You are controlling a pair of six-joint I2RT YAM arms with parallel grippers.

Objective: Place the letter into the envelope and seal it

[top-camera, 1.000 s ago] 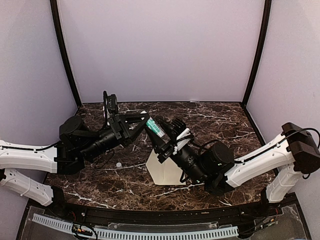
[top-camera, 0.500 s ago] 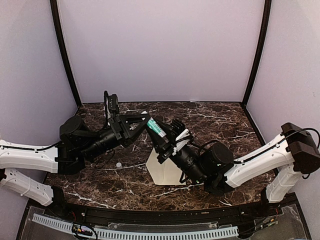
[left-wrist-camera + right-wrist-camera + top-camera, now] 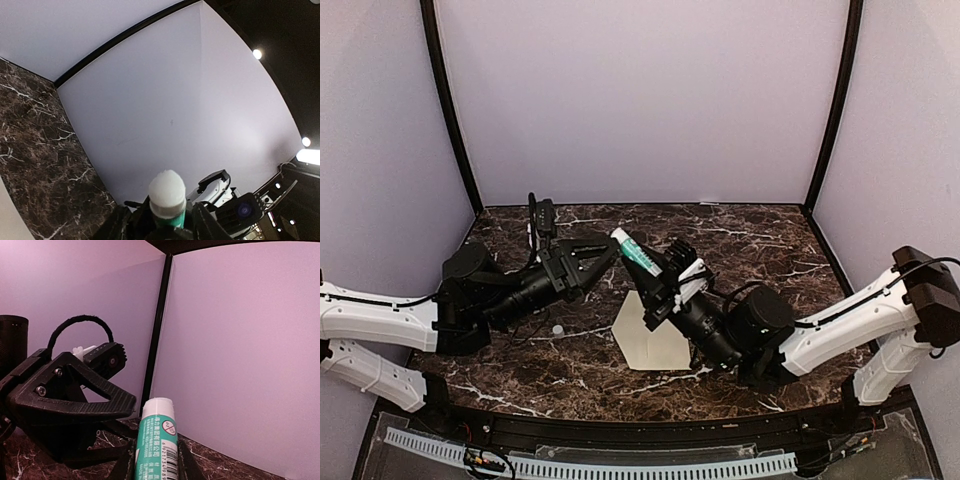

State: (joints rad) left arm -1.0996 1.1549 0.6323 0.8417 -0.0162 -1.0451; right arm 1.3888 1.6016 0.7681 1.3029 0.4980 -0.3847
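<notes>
**Presently: envelope lying on the table under a glue-holding end effector**

The envelope (image 3: 650, 345) is showing as a plain, pale-cream paper shape with a five-sided outline, one corner pointing toward the left of the frame. It is lying flat on the dark marbled table (image 3: 760, 240), just below the centre of the top view. Its right-hand part is being covered by the right arm. Any emblem is too small to make out, and whether the letter is sitting inside cannot be told.

The right end effector (image 3: 652, 272) is hanging above the envelope's upper edge, apart from it. Its fingers are clamping the lower body of a green-and-white glue stick (image 3: 633, 250), whose white top is pointing toward the upper left.

The left end effector (image 3: 605, 250) is reaching in from the left of the frame, its tip just beside the top of the glue stick and up and left of the envelope. Its fingers are parting, now nearly half open.
</notes>
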